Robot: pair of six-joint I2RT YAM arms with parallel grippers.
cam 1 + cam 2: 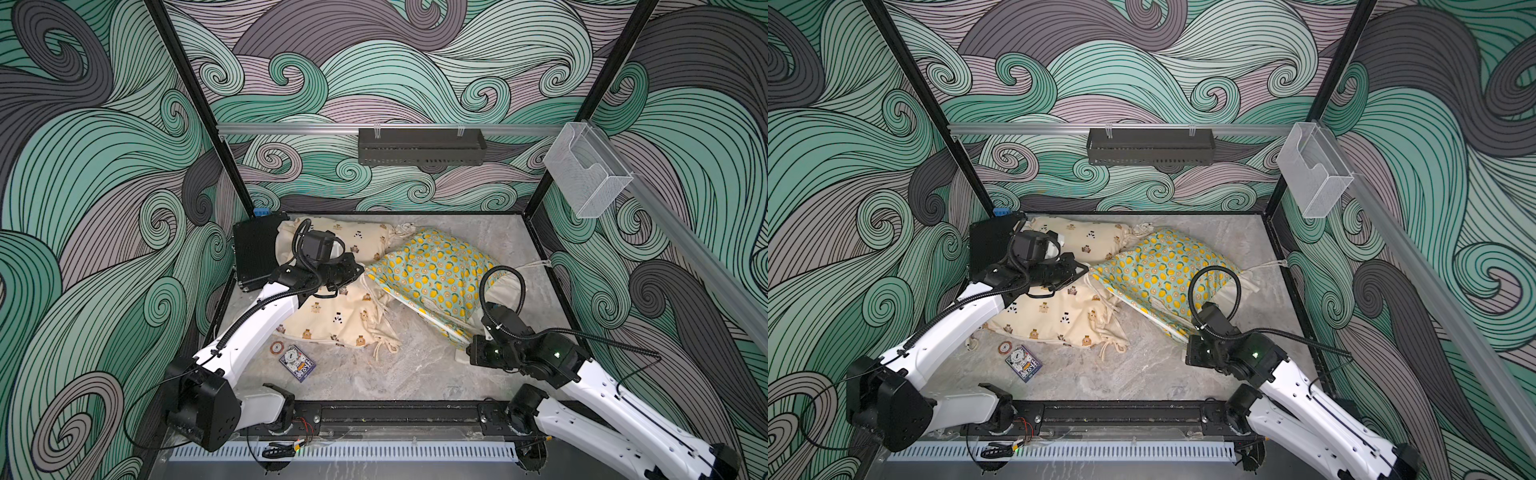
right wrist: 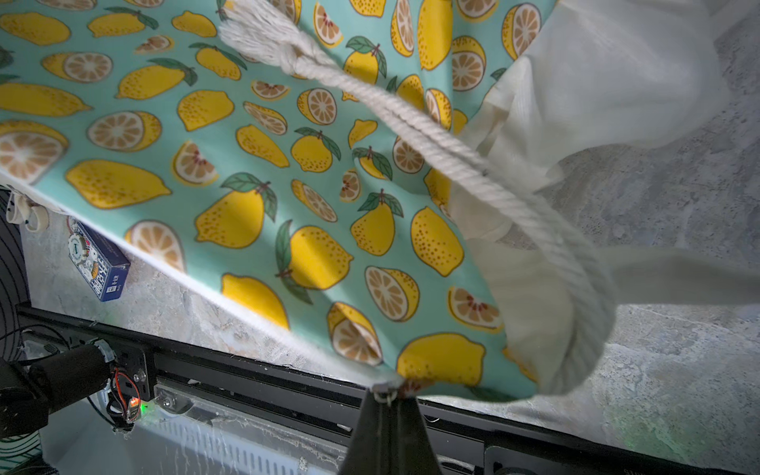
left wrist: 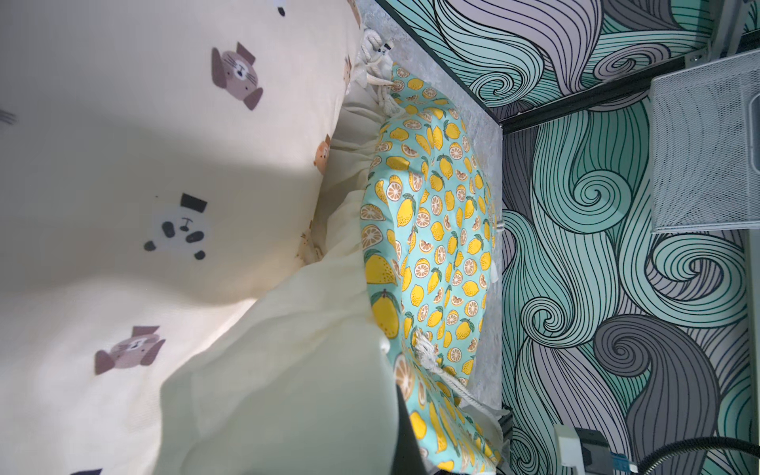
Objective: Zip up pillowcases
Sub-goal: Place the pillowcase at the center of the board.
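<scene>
In a top view your left gripper (image 1: 358,275) is clamped on the lemon pillowcase (image 1: 432,270) corner, with the bear pillowcase (image 1: 332,320) beneath it, its zip unseen. Left wrist: the lemon print lies just ahead of the tool. Right wrist: your right gripper (image 2: 386,401) pinches the lemon pillowcase's edge (image 2: 384,388) at its tips. That seam looks closed, so I judge roughly half remains.

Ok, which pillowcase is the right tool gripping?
The smaller teal lemon-print pillowcase: the right tool is shut on its corner. The larger cream animal-print pillowcase lies beside it, away from that tool.
</scene>
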